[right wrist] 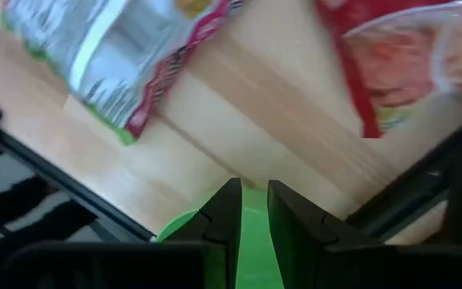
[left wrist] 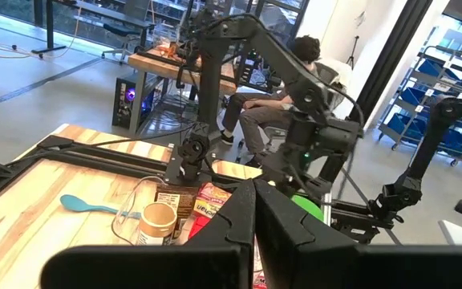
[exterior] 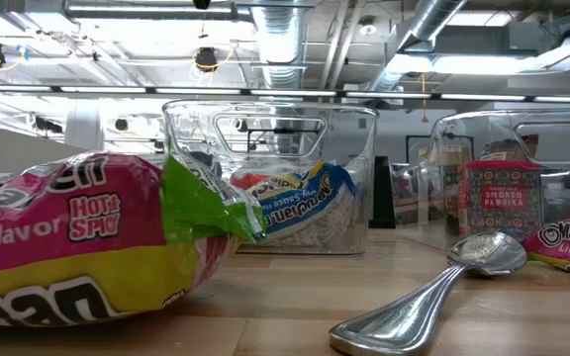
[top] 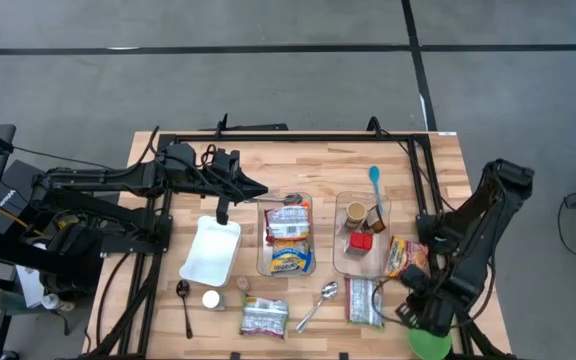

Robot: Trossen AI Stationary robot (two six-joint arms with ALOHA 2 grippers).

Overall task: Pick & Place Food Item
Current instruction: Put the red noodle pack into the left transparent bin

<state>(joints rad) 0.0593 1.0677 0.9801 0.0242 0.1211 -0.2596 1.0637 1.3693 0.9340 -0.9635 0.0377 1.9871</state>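
Observation:
Several noodle packets are out. Two lie in the left clear bin [top: 262, 240], one lies flat at the near edge [top: 264, 317] and one beside the metal spoon [top: 364, 300]. A red-and-yellow packet [top: 408, 257] lies at the right. My right gripper [top: 420, 318] points down over the near right corner, at the edge of a green bowl [top: 433, 345]. Its fingers [right wrist: 227, 210] are open by a narrow slit, and the green bowl [right wrist: 184, 226] shows through the slit. My left gripper [top: 261, 192] hangs level and shut, with nothing in it, above the table's left half. My right gripper comes from above at the green bowl's edge [right wrist: 253, 233]. Whether its fingers touch the bowl I cannot tell. No packet is between them.
The right clear bin [top: 336, 240] holds a cup, a red tin and a blue spoon. A white tray [top: 211, 250], a black spoon [top: 185, 300], a small jar [top: 211, 298] and a metal spoon [top: 318, 305] lie on the left and middle. A person sits beyond the table.

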